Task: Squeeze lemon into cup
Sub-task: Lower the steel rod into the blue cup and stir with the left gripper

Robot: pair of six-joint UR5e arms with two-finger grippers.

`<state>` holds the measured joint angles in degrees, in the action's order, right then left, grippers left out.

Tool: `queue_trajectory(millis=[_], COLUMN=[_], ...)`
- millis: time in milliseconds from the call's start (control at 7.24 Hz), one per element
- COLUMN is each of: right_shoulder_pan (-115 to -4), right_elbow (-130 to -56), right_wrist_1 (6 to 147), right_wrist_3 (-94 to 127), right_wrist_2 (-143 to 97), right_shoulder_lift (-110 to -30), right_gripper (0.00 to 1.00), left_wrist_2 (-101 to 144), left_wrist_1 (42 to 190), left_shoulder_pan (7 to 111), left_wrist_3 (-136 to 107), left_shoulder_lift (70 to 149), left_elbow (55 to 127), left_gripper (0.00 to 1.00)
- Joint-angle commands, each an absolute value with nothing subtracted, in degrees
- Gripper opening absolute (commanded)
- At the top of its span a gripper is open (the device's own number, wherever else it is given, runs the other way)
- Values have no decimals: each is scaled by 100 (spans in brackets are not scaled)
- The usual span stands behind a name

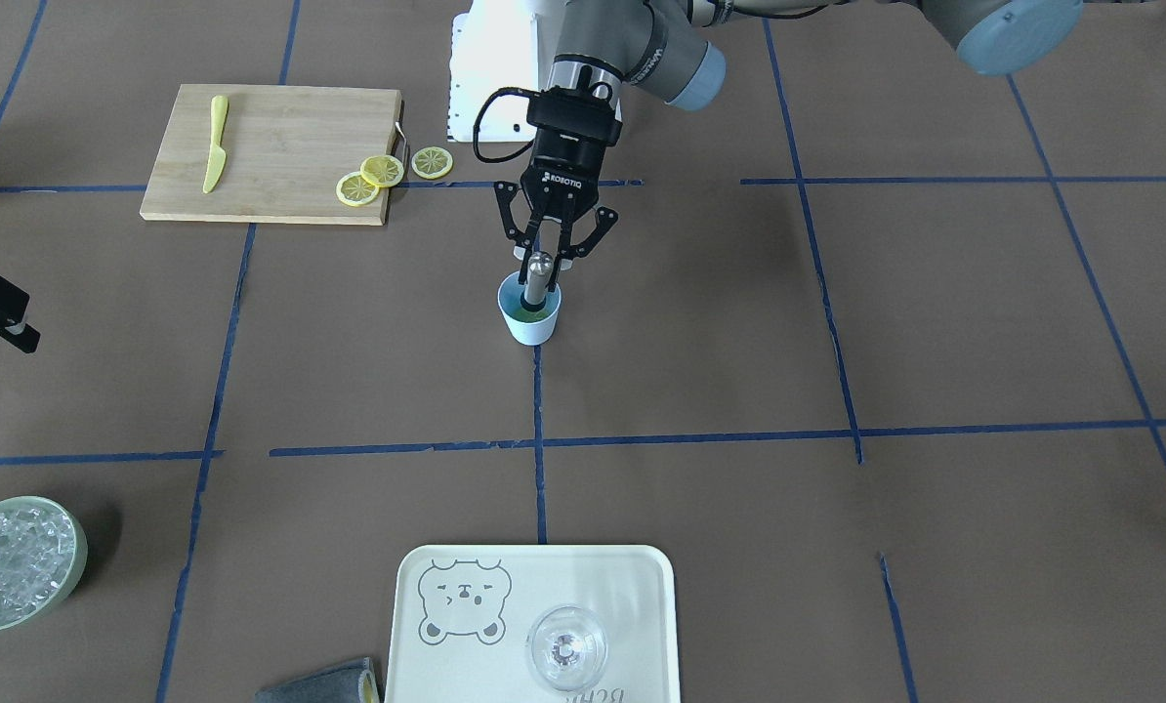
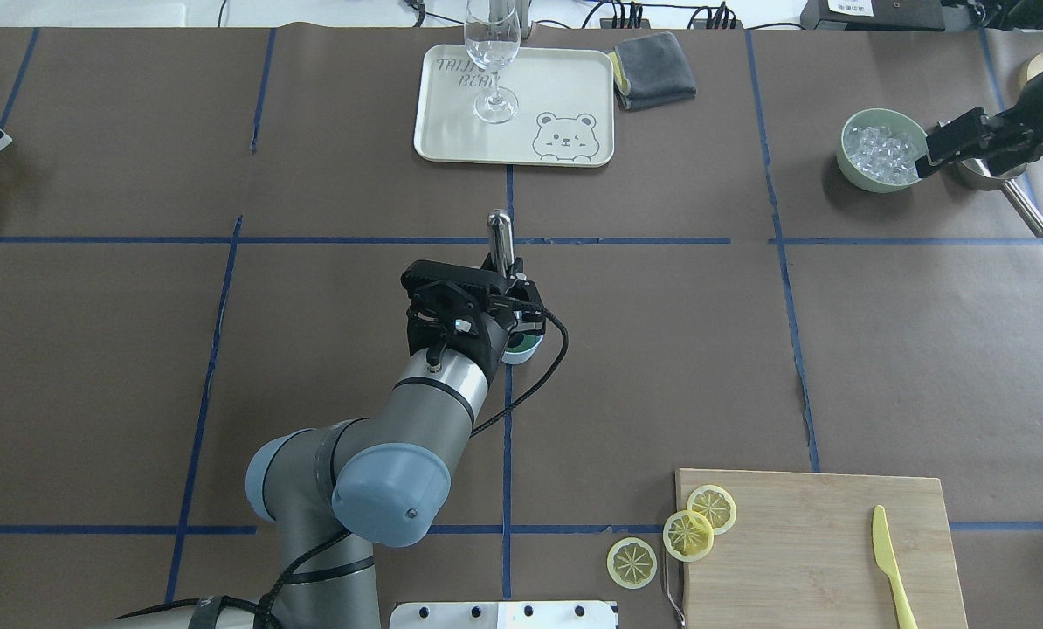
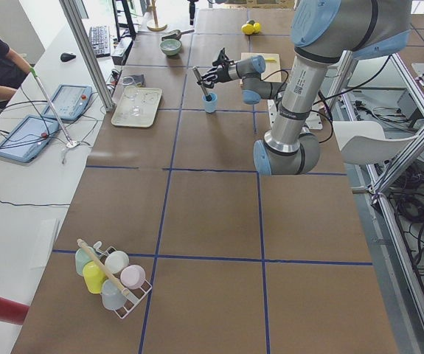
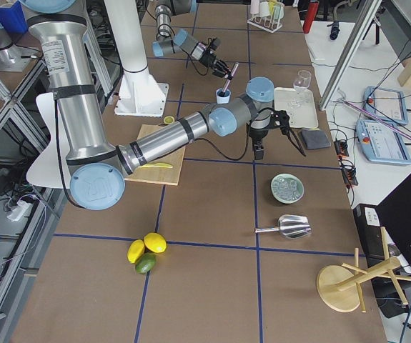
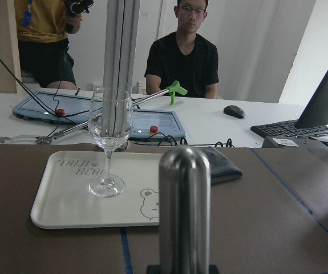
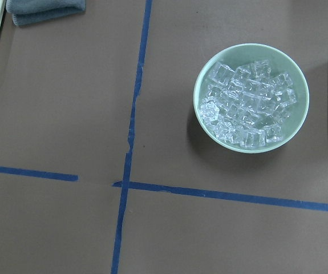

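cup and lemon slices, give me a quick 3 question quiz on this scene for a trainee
1. What does the left gripper hold down into the cup? A) a metal rod B) a whisk C) a spoon
2. True or false: every lemon slice in the overhead view lies on the cutting board.
3. How many lemon slices show in the overhead view?
Key: 1. A. 2. False: one slice lies on the table beside the cutting board. 3. Three.
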<state>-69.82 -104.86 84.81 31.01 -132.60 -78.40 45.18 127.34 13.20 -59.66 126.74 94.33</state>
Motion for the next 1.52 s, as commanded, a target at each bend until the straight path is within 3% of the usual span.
queue_trajectory(millis=[0,414,967,1381], right_shoulder_pan=[-6979,-6996,-7014,-7023], right_elbow=[-10477,-10468,-10494,-10494], right_wrist_1=[8481,8481,8481,8481], right_wrist_3=[3094,3094,3094,3094], right_wrist_2=[-13263,-13254,-13254,-13245], right_shoulder_lift=[-7840,-7831,-7813,-7805], right_gripper=[100,100,100,100], left_wrist_2=[4518,4544,4579,5137], left_wrist_1=[12875,12920,12876,12858], left_shoulder_pan=[1275,1274,1546,1949], left_wrist_3=[-5968,-5871,-5142,-5089], left_shoulder_lift=[12674,12665,12648,12342], left_elbow=[9229,9386,10448,10644], left_gripper=[0,0,0,0])
